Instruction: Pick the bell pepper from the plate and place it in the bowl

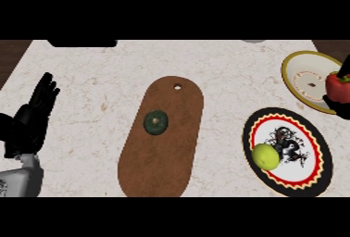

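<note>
- Already well off its plate, the red bell pepper (339, 88) shows at the view's right edge, overlapping the right rim of the yellow-rimmed bowl (301, 69); it is cut off by the frame there.
- Of the right hand (344, 70) only dark slivers show above and below the pepper at the frame's edge, so whether its fingers are curled round the pepper cannot be told from this view.
- Handling, as a judgement: a bell pepper is light and hollow, with a stiff but thin wall and a glossy, rather slippery skin. It would be best held round its broad shoulders with fingers and thumb on opposite sides, not by the stem, and it should not be squeezed hard.
- The bowl looks shallow and wide, white inside with a small dark mark at its centre, so a low release over the middle seems wise to stop the pepper rolling out.
- The patterned plate (311, 178), with red and black rings and a dark figure, lies just below the bowl; a yellow-green fruit, perhaps a lemon (266, 156), sits at its left side.
- A brown oval cutting board (161, 157) lies in the middle of the desk (89, 69), carrying a small dark green round thing (156, 122); both are well apart from the bowl and do not obstruct.
- The left hand (33, 118) rests at the view's left edge, fingers straight and up, holding nothing.
</note>
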You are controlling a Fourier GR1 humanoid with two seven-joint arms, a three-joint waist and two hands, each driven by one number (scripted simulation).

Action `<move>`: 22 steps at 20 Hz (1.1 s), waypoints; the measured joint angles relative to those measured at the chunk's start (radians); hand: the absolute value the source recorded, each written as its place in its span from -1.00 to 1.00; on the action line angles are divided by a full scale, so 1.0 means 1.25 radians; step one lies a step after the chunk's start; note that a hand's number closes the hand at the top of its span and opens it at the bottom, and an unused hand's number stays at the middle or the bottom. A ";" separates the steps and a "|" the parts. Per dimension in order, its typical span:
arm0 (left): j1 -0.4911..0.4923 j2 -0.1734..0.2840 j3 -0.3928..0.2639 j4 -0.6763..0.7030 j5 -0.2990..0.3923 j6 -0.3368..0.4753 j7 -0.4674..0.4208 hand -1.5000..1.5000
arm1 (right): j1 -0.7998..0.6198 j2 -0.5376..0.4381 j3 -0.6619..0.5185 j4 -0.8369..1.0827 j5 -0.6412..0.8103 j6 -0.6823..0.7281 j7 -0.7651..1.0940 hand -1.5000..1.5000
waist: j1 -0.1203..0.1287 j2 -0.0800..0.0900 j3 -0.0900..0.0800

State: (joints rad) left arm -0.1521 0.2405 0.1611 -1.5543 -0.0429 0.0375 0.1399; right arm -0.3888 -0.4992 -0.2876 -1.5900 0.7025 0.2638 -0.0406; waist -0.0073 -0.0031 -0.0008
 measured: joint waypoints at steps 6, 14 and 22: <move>-0.017 -0.009 -0.007 0.009 -0.012 0.005 0.003 0.00 | -0.096 -0.048 -0.062 0.196 -0.044 -0.008 -0.063 1.00 | 0.011 0.004 0.001; -0.022 -0.014 -0.012 -0.001 -0.012 -0.002 0.008 0.00 | -0.227 -0.084 -0.074 0.564 -0.017 -0.118 -0.233 1.00 | 0.025 0.008 0.001; -0.029 -0.024 -0.023 0.007 -0.013 -0.010 -0.004 0.00 | -0.339 -0.133 -0.101 0.878 0.018 -0.239 -0.382 1.00 | 0.046 0.018 0.003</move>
State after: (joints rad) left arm -0.1889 0.2099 0.1323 -1.5457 -0.0589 0.0252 0.1345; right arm -0.8121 -0.6656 -0.4143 -0.4923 0.7247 -0.0347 -0.5176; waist 0.0497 0.0195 0.0028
